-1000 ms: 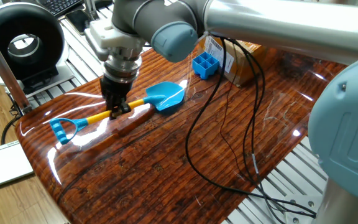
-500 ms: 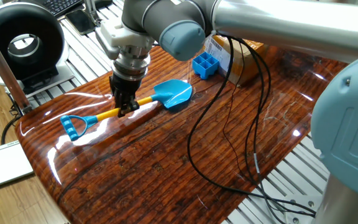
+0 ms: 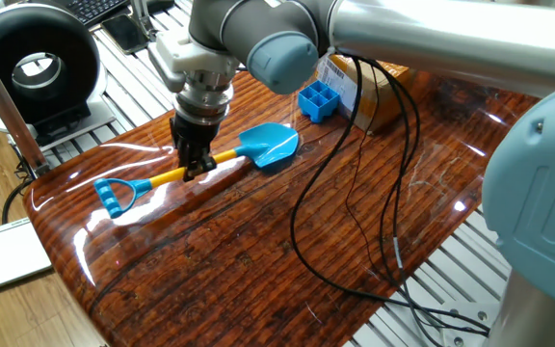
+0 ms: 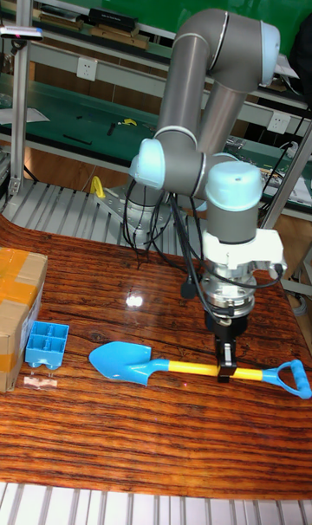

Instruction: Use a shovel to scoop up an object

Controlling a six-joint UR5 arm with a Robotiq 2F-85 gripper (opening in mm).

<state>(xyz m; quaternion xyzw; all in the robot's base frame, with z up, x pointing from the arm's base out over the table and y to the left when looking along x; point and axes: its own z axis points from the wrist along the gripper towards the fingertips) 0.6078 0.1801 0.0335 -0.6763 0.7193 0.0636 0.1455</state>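
Note:
The shovel (image 3: pixel 210 159) lies along the wooden table (image 3: pixel 258 251), its light-blue blade (image 3: pixel 270 145) pointing at the object and its blue D-shaped loop (image 3: pixel 114 195) at the left. My gripper (image 3: pixel 193 166) is shut on the yellow shaft, near its middle. In the tall fixed view the gripper (image 4: pixel 225 367) pinches the shaft of the shovel (image 4: pixel 186 366) from above. The object, a small blue four-compartment tray (image 3: pixel 319 100), sits a short gap beyond the blade tip; the same tray (image 4: pixel 46 345) shows left of the blade in the tall view.
A brown cardboard box (image 3: pixel 374 96) stands right behind the tray, also seen as the box (image 4: pixel 17 304) at the table's left edge. Black cables (image 3: pixel 355 212) hang from the arm over the table. A black round device (image 3: pixel 37 63) stands off the table's left.
Over the last second the gripper carried the shovel toward the tray, closing the gap between blade and tray. In the last half second nothing visibly moved.

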